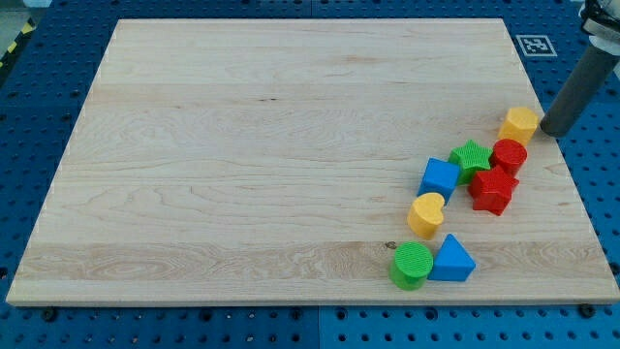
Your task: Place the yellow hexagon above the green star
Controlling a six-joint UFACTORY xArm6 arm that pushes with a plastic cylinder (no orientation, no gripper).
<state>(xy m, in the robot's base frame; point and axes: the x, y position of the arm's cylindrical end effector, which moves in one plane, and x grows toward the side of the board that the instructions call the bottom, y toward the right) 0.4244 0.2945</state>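
Note:
The yellow hexagon (520,124) sits near the board's right edge, up and to the right of the green star (471,157). My tip (552,129) is just to the right of the yellow hexagon, close to it or touching it. The green star lies between a blue cube (440,178) on its lower left and a red cylinder (510,155) on its right. A red star (493,189) lies just below the red cylinder.
A yellow heart (425,214) lies below the blue cube. A green cylinder (412,265) and a blue triangle (452,260) sit near the board's bottom edge. The wooden board (242,145) rests on a blue pegboard table; a marker tag (534,44) is at its top right corner.

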